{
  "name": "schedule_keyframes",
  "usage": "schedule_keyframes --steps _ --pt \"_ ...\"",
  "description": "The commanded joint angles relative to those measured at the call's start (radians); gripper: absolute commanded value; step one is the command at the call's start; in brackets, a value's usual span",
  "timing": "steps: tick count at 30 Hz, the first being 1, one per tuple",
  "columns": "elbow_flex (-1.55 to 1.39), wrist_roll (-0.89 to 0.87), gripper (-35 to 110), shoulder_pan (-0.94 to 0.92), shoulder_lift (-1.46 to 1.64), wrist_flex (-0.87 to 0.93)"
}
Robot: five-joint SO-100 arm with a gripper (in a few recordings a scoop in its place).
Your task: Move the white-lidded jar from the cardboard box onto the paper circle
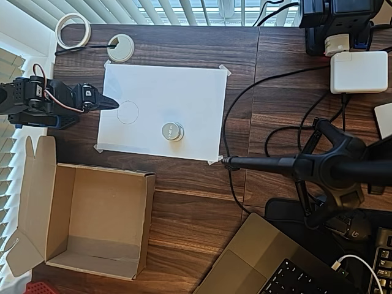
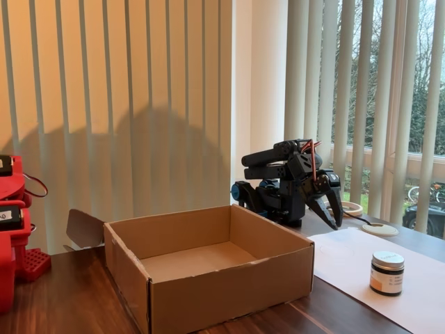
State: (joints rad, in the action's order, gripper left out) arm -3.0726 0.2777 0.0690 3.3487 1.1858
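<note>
Jar (image 1: 173,131) sits on the paper, outside the empty box (image 1: 92,222), missing the small circle (image 1: 127,112). Claw (image 1: 111,103) looks pinched narrow, holding nothing; I'd open wide, regrip low.

Brown cardboard box (image 1: 86,220), grey-lidded jar (image 1: 172,131) w/ orange label, black hand (image 2: 332,207).

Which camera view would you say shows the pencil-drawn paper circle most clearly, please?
The overhead view: the paper circle appears whole as a faint outline on the white paper, near the hand. In the fixed view the sheet lies at a shallow angle and the outline can barely be made out.
</note>
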Motion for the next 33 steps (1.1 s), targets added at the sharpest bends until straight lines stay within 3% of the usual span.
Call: schedule_keyframes --steps 1,18,20,21,23,24,33 --pt "0.012 0.011 0 0.015 0.066 0.005" --pt "0.006 0.089 0 0.060 0.066 -0.008" --pt "-0.026 0.291 0 0.081 0.066 -0.064" --pt "-0.057 0.555 1 0.092 0.063 -0.092" --pt "-0.057 0.971 2 0.098 0.066 0.156" --pt "-0.057 1.035 1 0.091 0.051 0.184" --pt "-0.057 1.034 1 0.086 0.064 0.199"
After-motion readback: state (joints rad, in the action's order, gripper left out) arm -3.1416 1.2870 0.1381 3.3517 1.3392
